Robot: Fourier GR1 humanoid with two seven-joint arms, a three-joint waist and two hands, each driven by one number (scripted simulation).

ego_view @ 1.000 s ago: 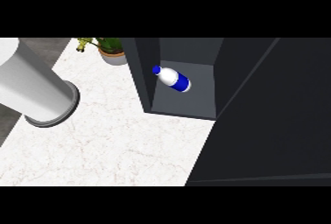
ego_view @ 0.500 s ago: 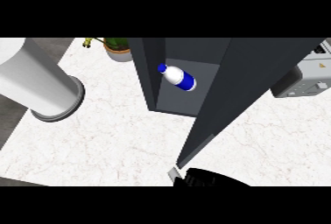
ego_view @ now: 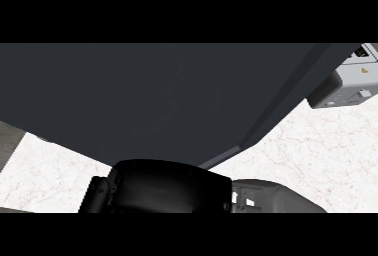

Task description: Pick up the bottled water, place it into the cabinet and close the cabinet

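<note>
Since the cabinet door point(ego_view: 162, 100) swung across, right hand point(ego_view: 162, 187) (grip: cannot tell) sits below.

The right hand point(ego_view: 162, 192) sits low in the view at about 6 o'clock, a black bulk with its broad, rounded back turned up toward the camera. A flatter black part juts from its 9 o'clock side. Its grey forearm point(ego_view: 277, 197) lies just beside it toward 5 o'clock. The forearm comes in from the lower edge and joins the hand at the wrist, so the arm reaches across from right to left.
</note>
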